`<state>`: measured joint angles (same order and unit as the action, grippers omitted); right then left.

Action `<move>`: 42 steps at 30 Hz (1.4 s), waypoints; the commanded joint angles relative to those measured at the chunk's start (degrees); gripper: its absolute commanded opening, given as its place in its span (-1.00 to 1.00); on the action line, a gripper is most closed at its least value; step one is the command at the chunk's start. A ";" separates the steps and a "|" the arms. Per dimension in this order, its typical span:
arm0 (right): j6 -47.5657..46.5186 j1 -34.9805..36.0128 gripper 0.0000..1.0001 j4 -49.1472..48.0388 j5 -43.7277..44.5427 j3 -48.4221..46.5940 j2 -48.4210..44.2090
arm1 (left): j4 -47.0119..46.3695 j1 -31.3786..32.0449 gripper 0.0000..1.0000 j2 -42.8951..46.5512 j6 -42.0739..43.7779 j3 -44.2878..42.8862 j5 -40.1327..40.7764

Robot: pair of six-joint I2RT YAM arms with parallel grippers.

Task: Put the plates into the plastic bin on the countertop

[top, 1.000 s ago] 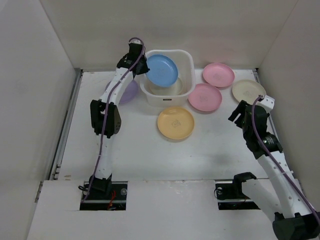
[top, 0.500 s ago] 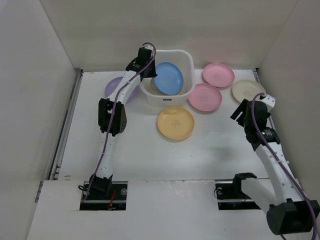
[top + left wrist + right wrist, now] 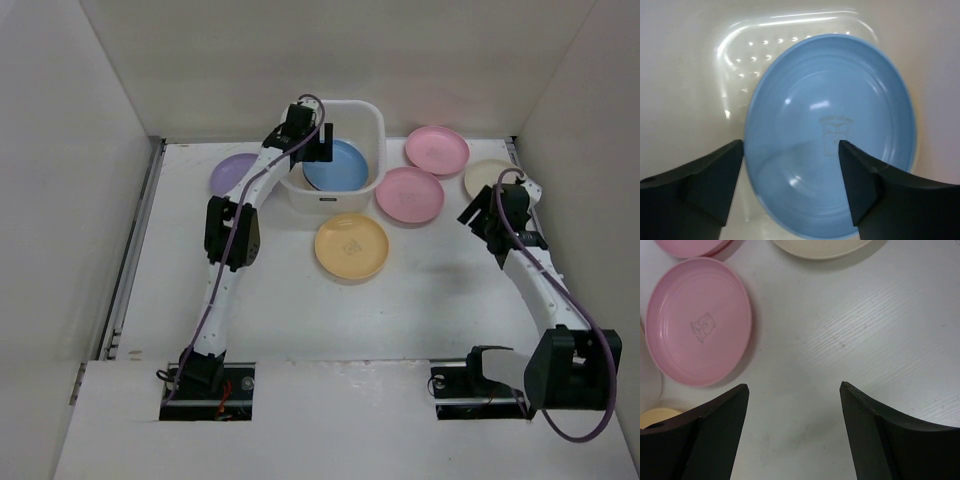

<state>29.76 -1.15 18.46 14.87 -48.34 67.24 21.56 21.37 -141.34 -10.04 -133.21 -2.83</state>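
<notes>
Counting one blue plate [image 3: 342, 166] in plastic bin [image 3: 335, 201]; five plates [image 3: 351, 246] remain on bench [image 3: 300, 290], nine through three o'clock; left pincer [image 3: 790, 150], right pincer [image 3: 794, 390] wide, empty.

No lettering is legible; the embossed mark on the blue plate [image 3: 830, 135] is too faint to read.

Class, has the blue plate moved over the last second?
Yes. The blue plate went from tilted above the plastic bin's rim down inside it.
</notes>
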 commanded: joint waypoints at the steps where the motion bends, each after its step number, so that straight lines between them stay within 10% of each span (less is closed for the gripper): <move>1: 3.28 -3.63 0.58 -5.01 -0.55 -3.08 2.53 | -2.66 0.21 0.71 6.50 1.43 -1.00 0.63; 12: 21.30 -14.80 0.51 -4.40 -5.11 -11.68 20.45 | -3.98 0.04 1.00 24.59 0.90 6.10 5.99; 23: -2.87 -11.03 0.53 5.71 2.27 -32.25 37.16 | -16.46 -9.98 1.00 49.92 0.11 40.64 10.82; 42: 28.32 -19.99 0.42 10.37 -9.42 -39.11 46.48 | -11.37 -12.97 1.00 58.90 -8.68 55.25 13.90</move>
<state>50.68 -19.55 28.29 9.74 -85.23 111.79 10.83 9.02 -85.73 -17.02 -78.67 10.59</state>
